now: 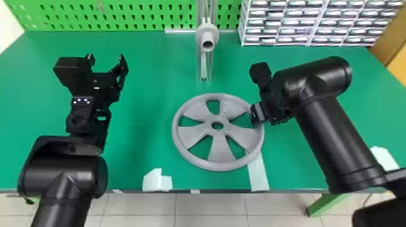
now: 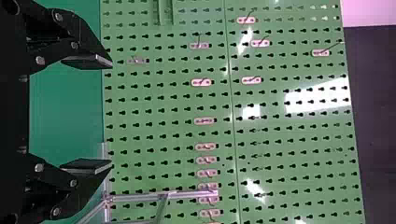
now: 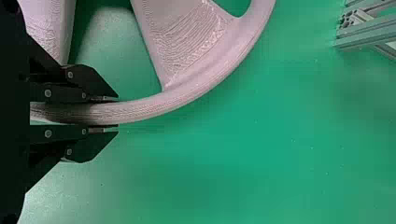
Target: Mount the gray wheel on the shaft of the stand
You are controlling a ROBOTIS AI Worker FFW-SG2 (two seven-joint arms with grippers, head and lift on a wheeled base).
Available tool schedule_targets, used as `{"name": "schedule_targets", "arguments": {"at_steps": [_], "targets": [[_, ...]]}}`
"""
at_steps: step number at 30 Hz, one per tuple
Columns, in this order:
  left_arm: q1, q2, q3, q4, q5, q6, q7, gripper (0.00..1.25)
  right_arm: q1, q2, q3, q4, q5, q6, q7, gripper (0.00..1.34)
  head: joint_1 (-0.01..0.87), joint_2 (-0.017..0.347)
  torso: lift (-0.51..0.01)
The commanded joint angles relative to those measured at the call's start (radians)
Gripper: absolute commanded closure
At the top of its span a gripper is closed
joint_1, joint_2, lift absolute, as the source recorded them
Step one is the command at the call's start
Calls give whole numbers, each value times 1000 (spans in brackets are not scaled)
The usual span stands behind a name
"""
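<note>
At the right side of the gray wheel (image 1: 222,148), my right gripper (image 1: 256,115) is at the rim. In the right wrist view its two fingers lie on either side of the wheel rim (image 3: 159,103), and the right gripper (image 3: 116,112) is shut on it. The wheel is flat, hub hole facing up. Behind it rises the stand (image 1: 204,68), with its gray shaft (image 1: 207,40) pointing toward the robot. My left gripper (image 1: 105,57) is over the left part of the table; the left gripper (image 2: 111,114) is open with nothing between its fingers.
A green pegboard (image 1: 127,15) lines the back of the table (image 1: 145,90). To the right of the stand are small drawers (image 1: 311,22). White tape pieces (image 1: 157,180) mark the front edge, and a tape strip (image 1: 259,173) emerges from under the wheel.
</note>
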Motion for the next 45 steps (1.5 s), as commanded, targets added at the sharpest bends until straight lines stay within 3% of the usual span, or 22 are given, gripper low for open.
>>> {"name": "schedule_targets", "arguments": {"at_steps": [1, 6, 19, 32, 45], "targets": [[0, 0, -1, 0, 0, 0, 0, 493, -1, 1, 3, -4, 2, 1, 0, 1181, 865, 52, -101], [0, 0, 0, 0, 0, 0, 0, 493, 14, 0, -7, -55, 8, 1, -1, 1181, 865, 52, -101], [3, 0, 5, -14, 5, 21, 5, 493, 75, -5, -34, -290, 19, 44, 0, 1181, 865, 52, -101], [43, 0, -11, -93, 6, 60, 18, 493, 124, -12, -48, -408, -2, 15, 0, 1181, 865, 52, -101], [51, 0, 8, -109, 6, 81, 22, 493, 198, -25, -20, -547, 2, -25, -1, 1181, 865, 52, -101]]}}
